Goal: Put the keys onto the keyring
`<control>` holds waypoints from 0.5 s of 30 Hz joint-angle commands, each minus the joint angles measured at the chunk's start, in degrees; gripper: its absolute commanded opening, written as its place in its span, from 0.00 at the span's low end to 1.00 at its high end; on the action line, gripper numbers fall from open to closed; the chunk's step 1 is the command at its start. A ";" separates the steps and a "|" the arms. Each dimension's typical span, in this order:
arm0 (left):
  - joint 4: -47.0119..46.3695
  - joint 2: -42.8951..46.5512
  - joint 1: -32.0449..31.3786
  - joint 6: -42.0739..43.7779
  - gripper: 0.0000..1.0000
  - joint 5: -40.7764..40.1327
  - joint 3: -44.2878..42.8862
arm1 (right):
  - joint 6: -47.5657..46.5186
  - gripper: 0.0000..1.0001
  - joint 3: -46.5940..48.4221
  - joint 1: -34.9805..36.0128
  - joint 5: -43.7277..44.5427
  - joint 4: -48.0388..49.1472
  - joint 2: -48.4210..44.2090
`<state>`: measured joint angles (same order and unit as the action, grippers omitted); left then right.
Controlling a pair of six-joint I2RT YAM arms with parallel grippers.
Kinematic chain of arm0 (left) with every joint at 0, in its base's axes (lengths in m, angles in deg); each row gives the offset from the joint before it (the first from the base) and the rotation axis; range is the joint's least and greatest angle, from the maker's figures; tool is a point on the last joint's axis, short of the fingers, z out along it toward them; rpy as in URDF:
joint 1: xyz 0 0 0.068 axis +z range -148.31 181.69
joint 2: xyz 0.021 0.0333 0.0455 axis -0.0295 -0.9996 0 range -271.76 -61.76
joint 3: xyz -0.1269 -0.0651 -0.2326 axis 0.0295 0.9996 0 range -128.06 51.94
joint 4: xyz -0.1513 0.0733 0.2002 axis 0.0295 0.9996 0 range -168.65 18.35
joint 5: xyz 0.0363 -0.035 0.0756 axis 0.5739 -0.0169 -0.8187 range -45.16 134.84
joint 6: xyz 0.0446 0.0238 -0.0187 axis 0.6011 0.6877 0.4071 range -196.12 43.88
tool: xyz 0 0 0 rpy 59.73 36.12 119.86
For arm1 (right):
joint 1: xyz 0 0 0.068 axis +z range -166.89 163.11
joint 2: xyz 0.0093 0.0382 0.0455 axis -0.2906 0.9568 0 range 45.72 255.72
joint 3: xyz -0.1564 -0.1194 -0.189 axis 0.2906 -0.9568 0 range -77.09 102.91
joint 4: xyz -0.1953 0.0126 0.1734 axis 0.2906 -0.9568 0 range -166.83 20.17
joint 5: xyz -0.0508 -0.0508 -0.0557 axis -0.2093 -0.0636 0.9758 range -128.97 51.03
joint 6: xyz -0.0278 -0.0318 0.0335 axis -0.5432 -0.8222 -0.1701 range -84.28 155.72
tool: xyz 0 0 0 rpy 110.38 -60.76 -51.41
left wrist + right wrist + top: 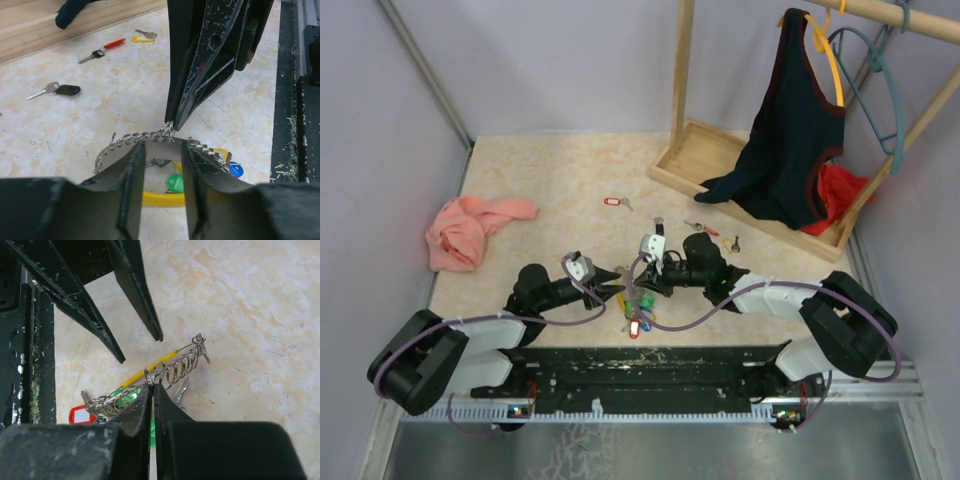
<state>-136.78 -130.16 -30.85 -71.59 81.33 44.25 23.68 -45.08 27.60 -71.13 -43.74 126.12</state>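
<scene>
The right end effector [151,386] was closed on the keyring [180,365], probably to steady it for threading. The left end effector [164,147] stood half open just short of the keyring. Loose keys [55,90] lay on the worktop [125,90] beyond the keyring.

Soft even light, faint shadows

Table: we see a beige marbled tabletop [550,170].
Left side: a crumpled pink cloth [470,230] lies on it.
Back right: a wooden clothes rack [682,90] stands there.
On the rack: a dark tank top [795,130] on an orange hanger [832,62], a teal hanger [880,95] beside it.
Rack base: a red garment [838,195], bunched.
</scene>
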 commanded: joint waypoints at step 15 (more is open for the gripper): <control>-7.39 -8.95 -0.34 -2.14 0.18 7.38 -2.28 | -0.82 0.00 3.38 0.22 -1.16 3.08 -3.00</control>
<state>-140.87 -137.83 -30.87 -72.72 86.53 43.90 23.27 -45.03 27.60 -70.96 -44.33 125.49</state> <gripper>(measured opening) 0.180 0.009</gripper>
